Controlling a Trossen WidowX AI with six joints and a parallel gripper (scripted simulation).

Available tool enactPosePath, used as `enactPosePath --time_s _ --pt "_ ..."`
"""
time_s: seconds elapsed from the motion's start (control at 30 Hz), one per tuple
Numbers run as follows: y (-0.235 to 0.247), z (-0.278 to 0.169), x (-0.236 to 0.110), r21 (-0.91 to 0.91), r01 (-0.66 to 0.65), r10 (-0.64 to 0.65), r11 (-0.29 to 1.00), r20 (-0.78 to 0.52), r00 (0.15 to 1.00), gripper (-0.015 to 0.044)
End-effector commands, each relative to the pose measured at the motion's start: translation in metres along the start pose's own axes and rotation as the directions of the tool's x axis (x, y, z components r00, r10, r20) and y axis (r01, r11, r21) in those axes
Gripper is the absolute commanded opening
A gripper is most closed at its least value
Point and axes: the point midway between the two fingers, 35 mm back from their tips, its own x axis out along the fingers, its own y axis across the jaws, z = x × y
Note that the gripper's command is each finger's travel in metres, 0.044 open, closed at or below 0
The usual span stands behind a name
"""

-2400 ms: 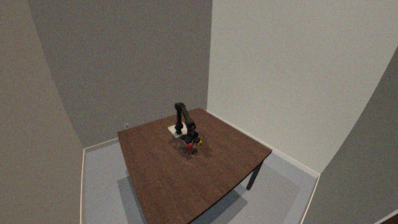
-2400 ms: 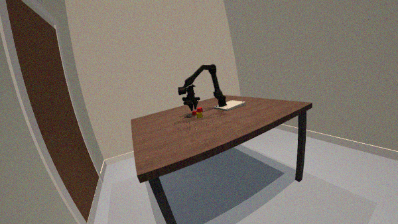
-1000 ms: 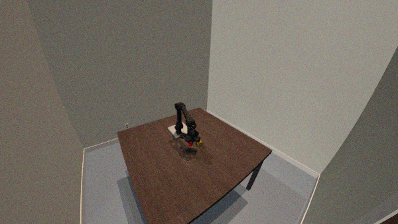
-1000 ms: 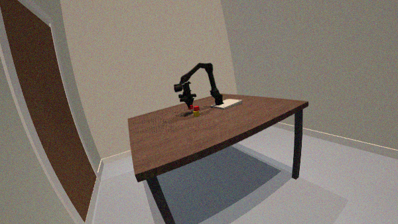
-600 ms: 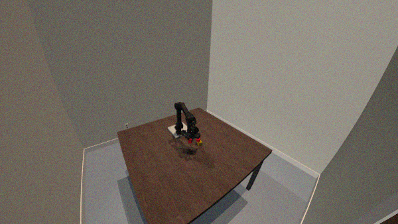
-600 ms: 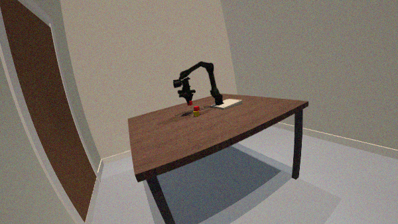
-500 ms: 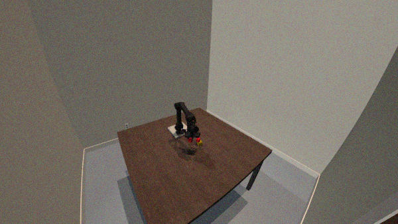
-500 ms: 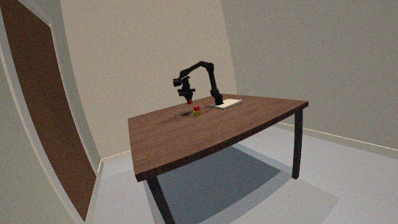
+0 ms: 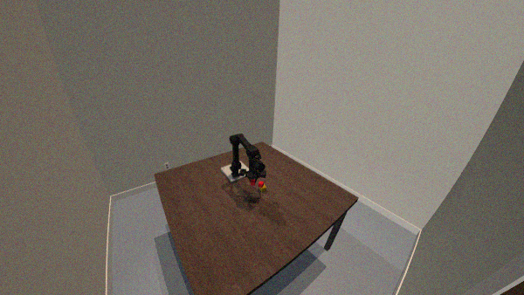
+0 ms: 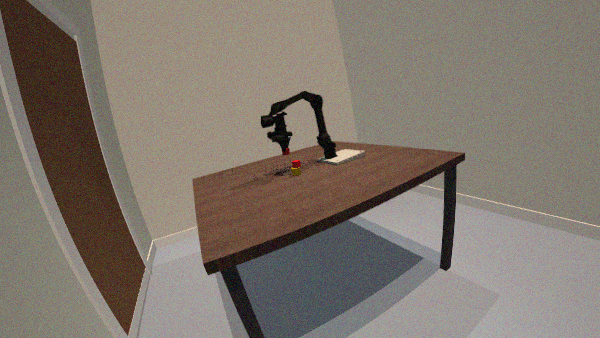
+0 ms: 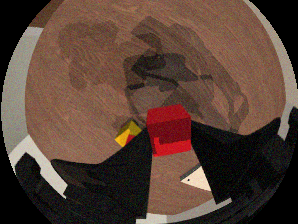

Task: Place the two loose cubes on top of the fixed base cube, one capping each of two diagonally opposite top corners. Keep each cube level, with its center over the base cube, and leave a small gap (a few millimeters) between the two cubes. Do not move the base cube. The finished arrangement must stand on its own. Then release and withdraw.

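Cube in hand: red cube (image 11: 168, 131) is pinched between the fingers, lifted clear of the table (image 10: 320, 200), level as far as wrist view shows.
Gripper: gripper (image 10: 285, 150) closed on that cube, hanging above and to approx 10 o'clock of the stack in exterior view.
Base: yellow base cube (image 10: 296, 171) on the table; in wrist view only its corner (image 11: 128, 132) shows, at approx 9 o'clock of the held cube.
First cube: another red cube (image 10: 296, 163) sits already on the base; which corner it caps, cannot tell at this size.
Step, my judgement: carry 2nd cube over the free diagonal corner.
How to do well: come down straight, keep it level, centre over the base, leave a thin gap to the 1st cube, no pushing of the base.
Arm: bent over from its white plate (image 10: 345, 156).
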Motion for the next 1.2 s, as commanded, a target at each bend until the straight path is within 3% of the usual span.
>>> enactPosePath --time_s 0.0,0.33,0.67,1.03,1.17 --pt "0.012 -0.003 0.0 -0.145 0.001 -0.001 0.989 0.002 1.0 0.0105" --pt "0.039 -0.016 0.001 -0.481 -0.001 0.001 0.877 0.0 1.0 0.0105" --pt "0.066 -0.033 0.002 -0.756 -0.004 0.004 0.655 -0.002 1.0 0.0105" --pt "0.093 -0.055 0.003 -0.946 -0.005 0.007 0.323 -0.003 1.0 0.0105" --pt "0.094 -0.057 0.003 -0.954 -0.005 0.008 0.301 -0.003 1.0 0.0105"
